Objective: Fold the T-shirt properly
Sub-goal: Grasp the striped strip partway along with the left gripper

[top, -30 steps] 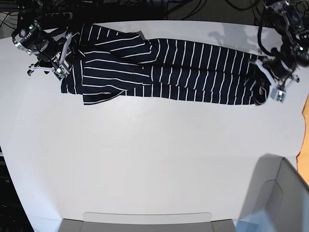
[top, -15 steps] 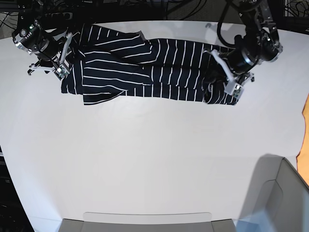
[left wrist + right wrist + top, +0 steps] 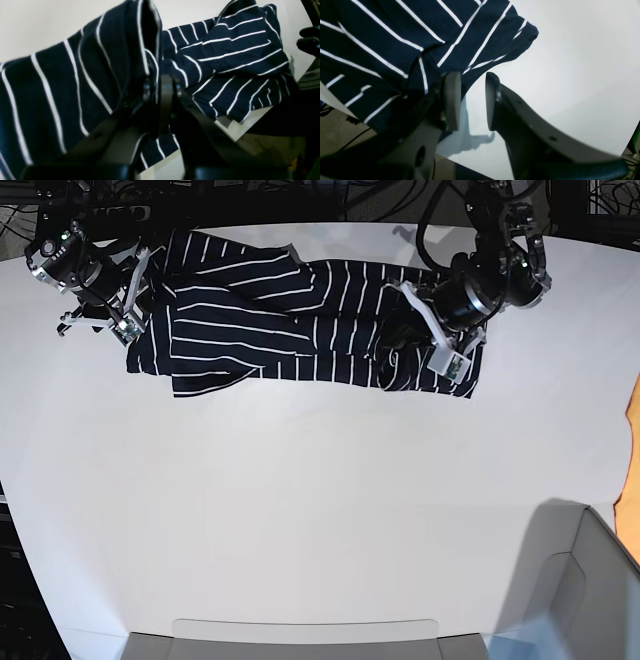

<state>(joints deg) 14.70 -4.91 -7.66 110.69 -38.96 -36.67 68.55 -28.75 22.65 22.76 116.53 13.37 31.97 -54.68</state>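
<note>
Left gripper (image 3: 160,85) clamped on a lifted fold of T-shirt (image 3: 300,320), right gripper (image 3: 470,100) parted and empty beside its left sleeve, far side of white table (image 3: 320,510)

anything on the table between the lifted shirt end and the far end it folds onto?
Nothing visible. The left tool is shut on the T-shirt end, lifted over the flat middle. Only striped fabric and bare table lie ahead. The right tool, open, sits beside the other end, at the shirt's edge.

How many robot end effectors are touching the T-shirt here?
2. The left end effector is clamped on the T-shirt at its lifted end; the right end effector sits open against the opposite end.
</note>
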